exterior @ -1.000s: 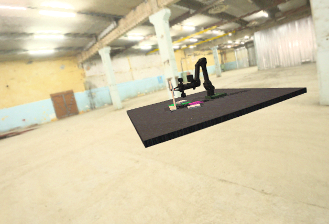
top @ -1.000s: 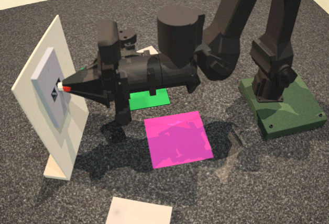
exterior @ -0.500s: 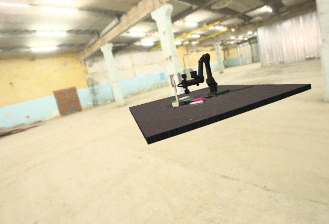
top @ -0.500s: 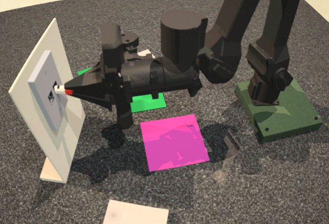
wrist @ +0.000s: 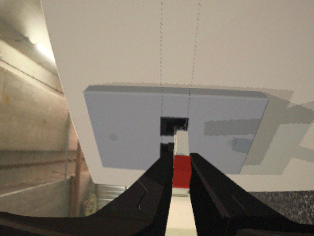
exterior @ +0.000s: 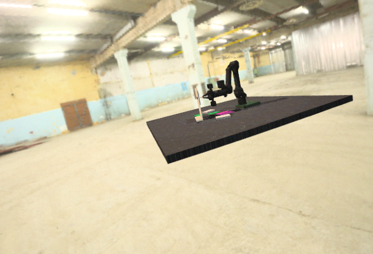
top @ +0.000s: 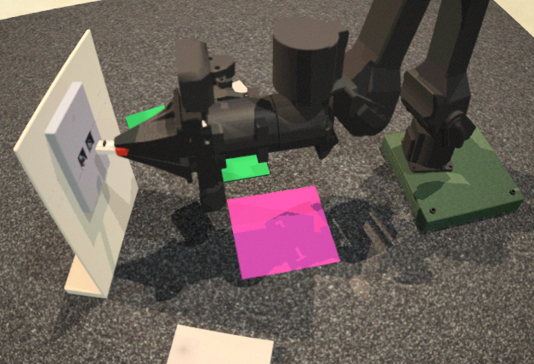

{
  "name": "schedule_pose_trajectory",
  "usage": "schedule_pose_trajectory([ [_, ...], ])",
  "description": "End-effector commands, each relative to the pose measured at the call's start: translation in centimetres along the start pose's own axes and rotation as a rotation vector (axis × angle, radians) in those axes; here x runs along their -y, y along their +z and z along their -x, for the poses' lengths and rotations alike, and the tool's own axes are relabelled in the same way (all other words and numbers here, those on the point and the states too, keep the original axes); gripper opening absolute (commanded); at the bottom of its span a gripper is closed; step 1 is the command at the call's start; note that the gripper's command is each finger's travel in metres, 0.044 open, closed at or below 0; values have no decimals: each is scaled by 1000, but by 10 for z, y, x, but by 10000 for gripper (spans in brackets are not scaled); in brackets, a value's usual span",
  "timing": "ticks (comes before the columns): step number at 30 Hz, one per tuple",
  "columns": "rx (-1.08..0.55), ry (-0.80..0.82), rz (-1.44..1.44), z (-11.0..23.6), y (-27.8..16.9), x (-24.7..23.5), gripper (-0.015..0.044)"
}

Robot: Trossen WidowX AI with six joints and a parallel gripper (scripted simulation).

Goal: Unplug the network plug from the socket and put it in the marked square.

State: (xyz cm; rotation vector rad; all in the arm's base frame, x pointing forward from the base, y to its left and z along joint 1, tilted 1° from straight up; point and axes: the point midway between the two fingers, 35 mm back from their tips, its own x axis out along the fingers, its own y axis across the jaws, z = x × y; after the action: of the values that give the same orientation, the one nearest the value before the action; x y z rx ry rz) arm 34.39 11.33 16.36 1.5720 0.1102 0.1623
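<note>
The upright panel [top: 99, 242] [wrist: 125, 40] carries a grey block [top: 71, 122] [wrist: 130, 120] with dark socket openings, one above the other; the upper one [top: 89, 141] [wrist: 172, 125] looks empty. The white plug [top: 105, 146] [wrist: 181, 142] with a red part [top: 122, 151] [wrist: 182, 172] looks out of the socket, its front just off the block. My gripper [top: 117, 145] [wrist: 180, 160] is shut on the plug and holds it level, pointing at the panel. The thin tab is hard to make out. A magenta square [top: 280, 242] [exterior: 224, 113] lies on the table.
Green marked areas [top: 243, 168] [top: 144, 116] lie partly hidden under the arm, beyond the magenta square. A pale slab [top: 219, 346] [exterior: 223, 117] lies at the front, another [top: 238, 87] [exterior: 208, 111] behind the arm. The arm's green base [top: 483, 178] is at the right.
</note>
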Motion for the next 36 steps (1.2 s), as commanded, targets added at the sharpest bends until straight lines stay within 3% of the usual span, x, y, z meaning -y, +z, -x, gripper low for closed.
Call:
schedule_pose_trajectory([
  [1,3,2,-5,3,-1,-1,0],
  [36,3,0,-6,26,-10,0,0],
])
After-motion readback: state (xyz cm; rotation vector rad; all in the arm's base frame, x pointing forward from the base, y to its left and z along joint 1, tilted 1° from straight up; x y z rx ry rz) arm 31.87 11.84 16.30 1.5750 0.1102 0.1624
